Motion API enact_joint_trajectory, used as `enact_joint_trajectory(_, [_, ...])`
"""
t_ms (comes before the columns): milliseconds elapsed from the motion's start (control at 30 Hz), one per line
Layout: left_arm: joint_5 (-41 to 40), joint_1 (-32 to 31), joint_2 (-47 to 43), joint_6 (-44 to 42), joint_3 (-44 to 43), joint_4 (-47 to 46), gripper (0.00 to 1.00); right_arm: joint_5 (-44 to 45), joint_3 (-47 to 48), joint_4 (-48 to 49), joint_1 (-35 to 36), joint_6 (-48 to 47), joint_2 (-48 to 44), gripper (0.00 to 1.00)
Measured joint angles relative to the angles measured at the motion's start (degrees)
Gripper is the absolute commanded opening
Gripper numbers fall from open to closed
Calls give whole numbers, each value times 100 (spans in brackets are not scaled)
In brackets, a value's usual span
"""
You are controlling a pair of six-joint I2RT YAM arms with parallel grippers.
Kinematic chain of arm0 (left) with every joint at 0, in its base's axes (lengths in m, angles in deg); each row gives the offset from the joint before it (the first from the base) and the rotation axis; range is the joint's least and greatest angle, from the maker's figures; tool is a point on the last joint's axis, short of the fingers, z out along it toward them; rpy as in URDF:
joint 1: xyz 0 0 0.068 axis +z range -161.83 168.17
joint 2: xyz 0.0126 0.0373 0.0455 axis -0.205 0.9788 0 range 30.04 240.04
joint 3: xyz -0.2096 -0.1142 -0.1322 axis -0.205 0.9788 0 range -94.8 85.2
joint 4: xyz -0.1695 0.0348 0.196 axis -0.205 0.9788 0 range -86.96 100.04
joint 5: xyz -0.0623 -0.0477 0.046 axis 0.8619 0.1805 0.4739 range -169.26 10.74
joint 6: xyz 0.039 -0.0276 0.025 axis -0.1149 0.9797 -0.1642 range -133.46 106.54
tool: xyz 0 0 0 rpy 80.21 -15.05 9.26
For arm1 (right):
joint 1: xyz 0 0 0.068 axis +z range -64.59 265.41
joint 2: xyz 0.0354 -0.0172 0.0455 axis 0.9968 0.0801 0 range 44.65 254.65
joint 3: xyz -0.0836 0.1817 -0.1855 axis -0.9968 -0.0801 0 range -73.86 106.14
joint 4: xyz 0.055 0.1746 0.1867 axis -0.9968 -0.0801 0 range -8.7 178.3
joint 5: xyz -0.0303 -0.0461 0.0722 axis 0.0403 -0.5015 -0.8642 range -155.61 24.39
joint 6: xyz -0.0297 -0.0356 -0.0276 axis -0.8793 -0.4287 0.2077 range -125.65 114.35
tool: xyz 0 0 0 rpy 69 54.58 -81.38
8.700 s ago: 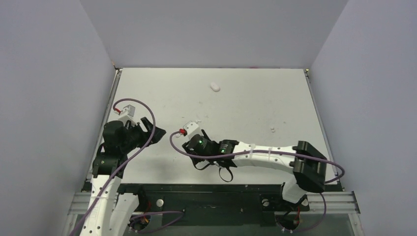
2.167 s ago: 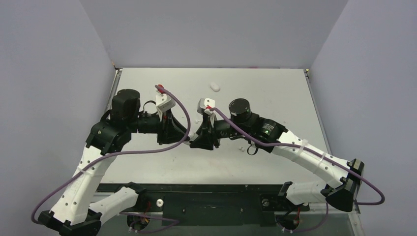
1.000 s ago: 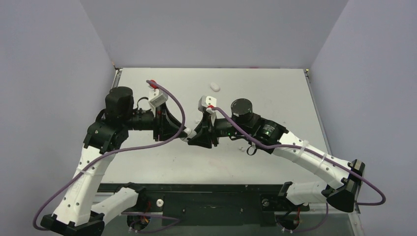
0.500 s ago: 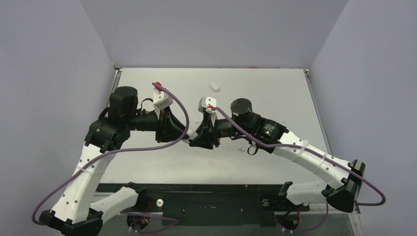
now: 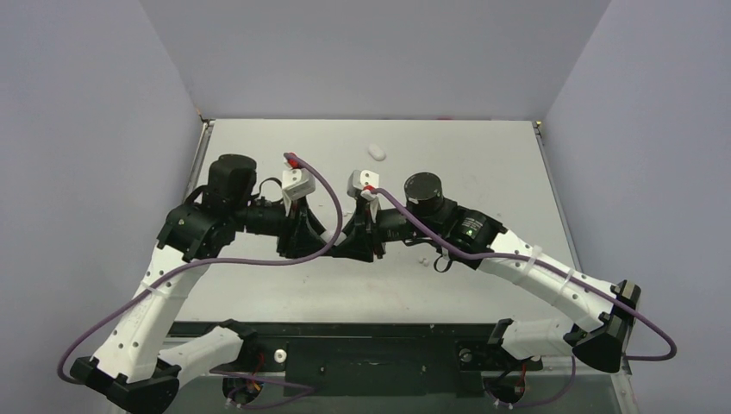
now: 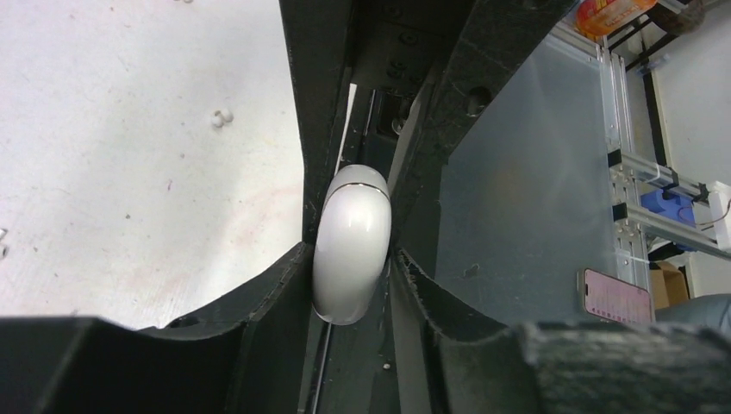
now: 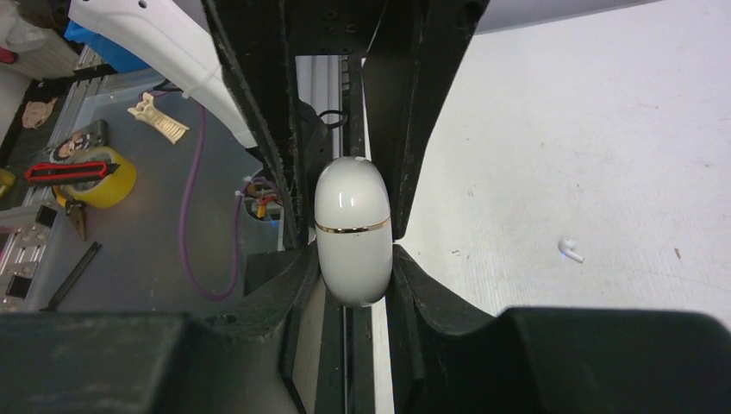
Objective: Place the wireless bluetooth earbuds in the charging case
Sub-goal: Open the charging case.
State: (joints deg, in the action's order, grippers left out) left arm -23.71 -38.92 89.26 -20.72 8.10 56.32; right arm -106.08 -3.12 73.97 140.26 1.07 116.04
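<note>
The charging case (image 7: 353, 228), glossy white with a gold seam, is lifted off the table with its lid closed, and my right gripper (image 7: 353, 259) is shut on it. My left gripper (image 6: 352, 259) comes from the opposite side and straddles the case's other end (image 6: 351, 246). One finger touches the case and a thin gap shows at the other. From above, the two grippers (image 5: 321, 241) (image 5: 340, 243) meet nose to nose and the case shows white between their fingertips. One of the earbuds (image 7: 570, 249) lies on the table. Two tiny white bits (image 6: 222, 119) lie further off.
A small white oval object (image 5: 377, 153) lies near the table's far edge. Another white crumb (image 5: 421, 260) sits just below the right forearm. Grey walls close in the white table (image 5: 483, 172) on three sides. Purple cables loop beside both wrists.
My left arm has shifted right, toward the right gripper, and its jaws are closing round the case. The right arm has risen and turned, and its grip has closed.
</note>
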Motion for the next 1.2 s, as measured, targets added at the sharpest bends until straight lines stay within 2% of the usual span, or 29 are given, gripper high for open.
enact_joint_trajectory(33, [-4, -2, 20, -11, 0, 48, 8, -4, 15, 22, -2, -2, 0, 0])
enact_joint_trajectory(100, [24, -2, 33, -101, -11, 83, 0, -4, 22, -7, -2, 4, 0, 0])
enact_joint_trajectory(267, [59, -13, 13, -245, -66, 146, 0, -90, 33, -2, -4, 15, 0, 0])
enact_joint_trajectory(300, [57, -13, 13, -245, -70, 157, 0, -92, 33, -7, -2, 13, 0, 4])
enact_joint_trajectory(333, [57, -13, 15, -245, -72, 162, 0, -90, 33, -13, -2, 13, 0, 16])
enact_joint_trajectory(367, [55, -13, 15, -247, -74, 168, 0, -90, 42, -26, -2, 11, 4, 23])
enact_joint_trajectory(400, [50, -13, 17, -249, -74, 173, 0, -90, 63, -48, -2, 7, 17, 34])
enact_joint_trajectory(467, [20, -22, 17, -299, -90, 195, 0, -85, 111, -98, -2, -17, 48, 44])
enact_joint_trajectory(767, [-358, -330, 76, -973, -446, 745, 0, -90, 389, -444, -4, -190, 245, 50])
enact_joint_trajectory(867, [-496, -400, 136, -1152, -562, 911, 0, -155, 511, -573, -4, -243, 358, 48])
enact_joint_trajectory(933, [-581, -450, 181, -1252, -621, 1019, 0, -201, 562, -647, 0, -289, 415, 43])
enact_joint_trajectory(1033, [-710, -522, 249, -1381, -662, 1128, 0, -334, 629, -785, 26, -361, 483, 21])
enact_joint_trajectory(1067, [-743, -535, 271, -1410, -671, 1158, 0, -356, 658, -841, 39, -382, 503, 16])
enact_joint_trajectory(1100, [-769, -542, 289, -1414, -678, 1174, 0, -387, 704, -909, 68, -413, 529, 3])
enact_joint_trajectory(1200, [-778, -553, 317, -1399, -706, 1300, 0, -442, 710, -968, 74, -546, 538, 0])
